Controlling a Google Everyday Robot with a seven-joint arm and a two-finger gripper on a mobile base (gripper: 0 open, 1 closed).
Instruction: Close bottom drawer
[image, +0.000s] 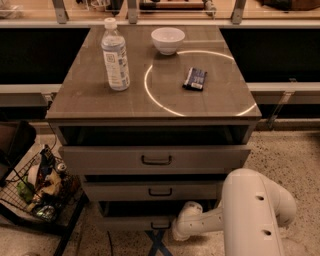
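Note:
The bottom drawer (135, 223) is the lowest of three grey-brown drawers, low in the camera view. It stands partly open, with a dark gap above its flat front. Its small dark handle (161, 226) shows near the bottom edge. My gripper (182, 229) is at the end of the white arm (250, 210), against the right part of the bottom drawer's front, just right of the handle. The middle drawer (150, 191) and the top drawer (155, 160) above also stick out from the cabinet.
On the cabinet top (90, 100) stand a water bottle (115, 55), a white bowl (168, 39) and a dark snack bar (195, 78). A wire basket of clutter (37, 187) sits on the floor at the left. Speckled floor (290, 160) lies at the right.

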